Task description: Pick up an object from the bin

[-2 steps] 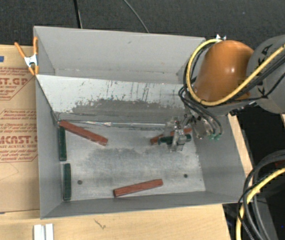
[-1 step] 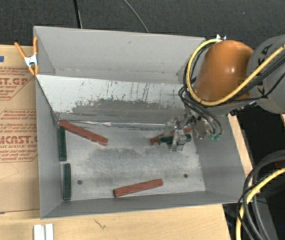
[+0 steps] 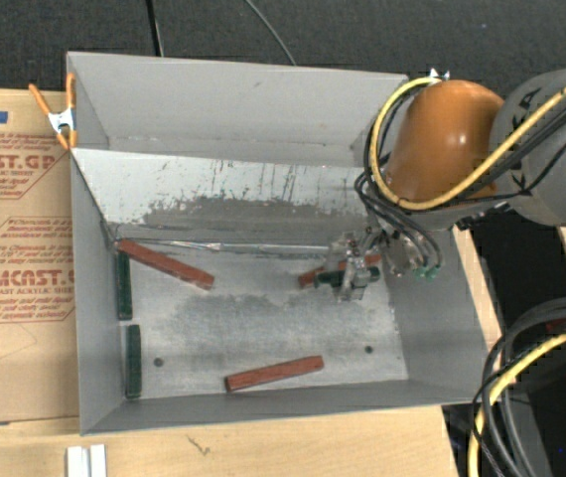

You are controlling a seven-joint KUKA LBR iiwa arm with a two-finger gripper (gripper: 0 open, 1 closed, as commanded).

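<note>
A KUKA arm's gripper [image 3: 351,276] sits low inside the grey metal bin [image 3: 213,107], right of the floor's middle and close below the scuffed back wall; the arm's orange cover [image 3: 442,142], ringed by yellow-and-black cables [image 3: 380,157], hangs over the bin's right rim; at the gripper's left tip lies a small red-brown piece [image 3: 310,279], touching or just beside it, and whether it is gripped or merely lying on the floor there cannot be told; nor can it be told whether the gripper is spread wide or drawn narrow, its tip being a dark tangle against the metal; a long red-brown bar [image 3: 164,263] lies aslant at the left of the floor near the back wall, well apart from the gripper; a second red-brown bar [image 3: 275,374] lies near the front wall; two dark green bars stand end to end along the left wall, the upper green bar [image 3: 123,286] and the lower green bar [image 3: 133,361].
</note>
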